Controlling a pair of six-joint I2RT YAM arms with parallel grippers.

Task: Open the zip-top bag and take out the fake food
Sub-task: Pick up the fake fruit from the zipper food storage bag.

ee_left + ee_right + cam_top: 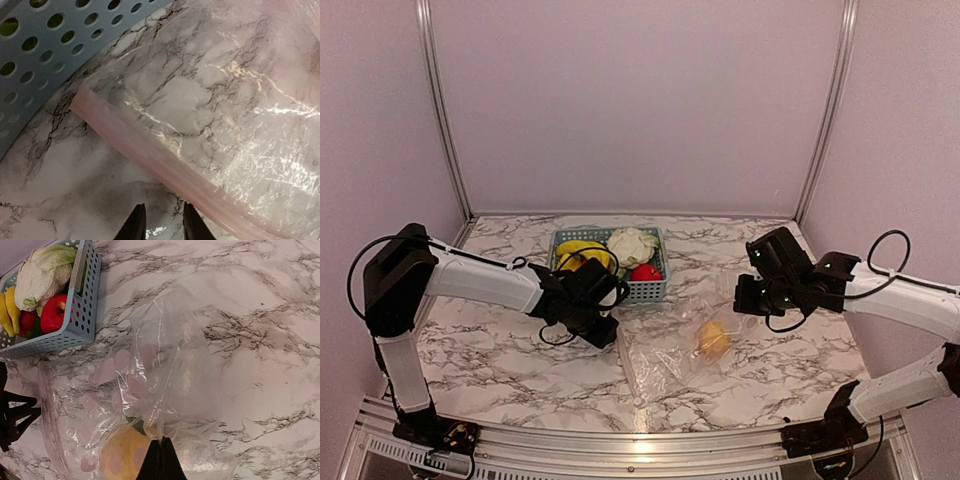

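Observation:
The clear zip-top bag (665,350) lies on the marble table in front of the basket, with one orange fake fruit (712,340) inside. My right gripper (161,457) is shut, pinching a fold of the bag (170,365) just above the orange fruit (122,457); in the top view it (744,303) is at the bag's right corner. My left gripper (160,225) is open and empty, just short of the bag's pale pink zipper strip (150,155); in the top view it (610,332) is at the bag's left edge.
The light blue basket (645,291) stands behind the bag and holds yellow bananas (578,252), a white cauliflower (632,245) and a red apple (645,272). Its wall (40,50) is close to my left gripper. It also shows in the right wrist view (82,300).

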